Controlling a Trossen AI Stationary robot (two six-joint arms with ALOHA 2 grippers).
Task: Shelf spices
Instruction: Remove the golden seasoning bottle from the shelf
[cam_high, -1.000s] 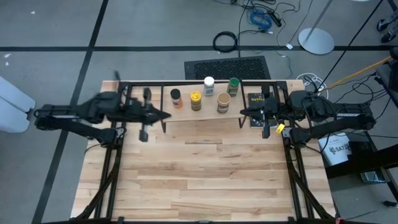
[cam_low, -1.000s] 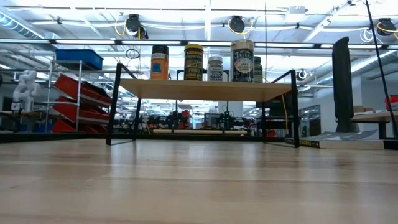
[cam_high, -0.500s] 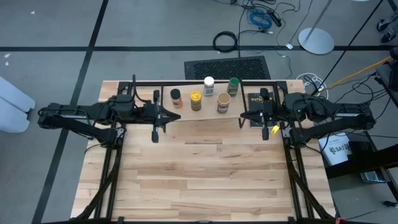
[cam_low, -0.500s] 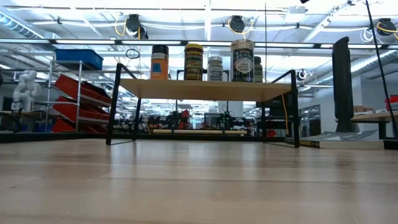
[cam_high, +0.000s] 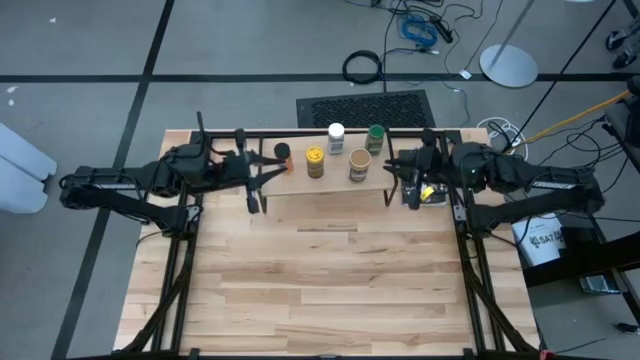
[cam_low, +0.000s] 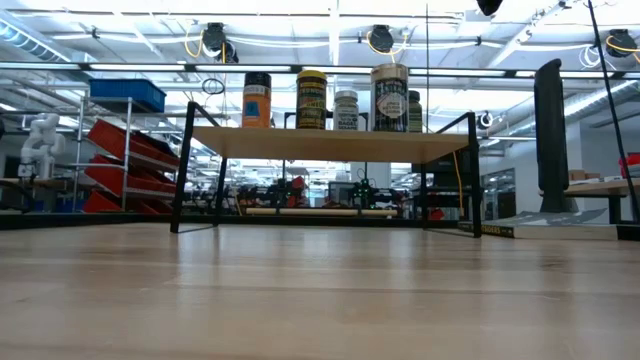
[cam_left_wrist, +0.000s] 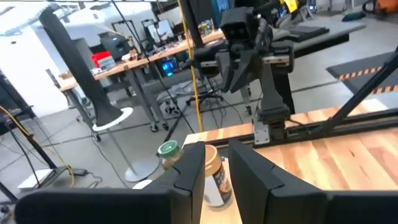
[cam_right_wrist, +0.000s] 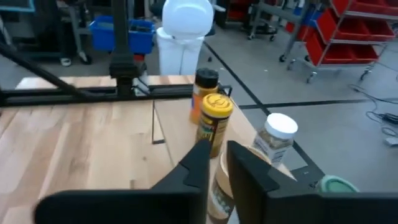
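The left gripper hovers at the shelf's left end, its fingers a narrow gap apart and holding nothing. The right gripper hovers at the shelf's right end, its fingers also slightly parted and empty. Between them all five jars stand upright on the shelf: dark-lidded, yellow-lidded, white-lidded, tan-lidded and green-lidded. Their label print is too small to read. A black book lies just beside the right gripper, partly hidden under it.
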